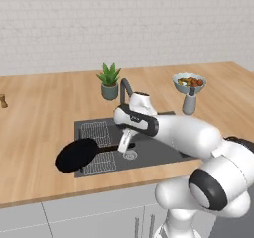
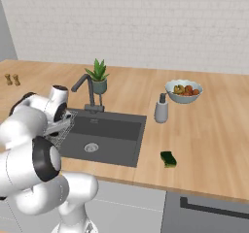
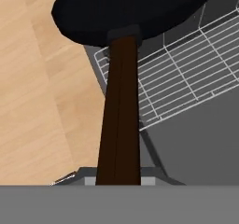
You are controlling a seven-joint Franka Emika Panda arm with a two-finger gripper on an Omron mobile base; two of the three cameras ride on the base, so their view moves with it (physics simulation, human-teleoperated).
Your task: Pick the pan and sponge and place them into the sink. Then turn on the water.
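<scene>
The black pan [image 1: 77, 154] hangs over the left edge of the sink [image 1: 158, 152], half above the counter and half above the wire rack [image 1: 96, 133]. My gripper [image 1: 122, 147] is shut on the far end of its long dark handle [image 3: 120, 125]. In the hand view the pan [image 3: 130, 8] lies ahead at the top, with the gripper [image 3: 119, 180] clamped on the handle at the bottom. The yellow-green sponge [image 2: 168, 159] lies on the counter right of the sink [image 2: 112, 130], near the front edge. No water runs from the dark tap [image 1: 124, 88].
A potted plant [image 1: 109, 81] stands behind the tap. A bowl of food [image 1: 189, 82] and a grey soap dispenser [image 1: 189, 103] sit at the back right. Two small shakers [image 2: 12, 79] stand far left. The round drain [image 2: 91, 147] lies in the basin.
</scene>
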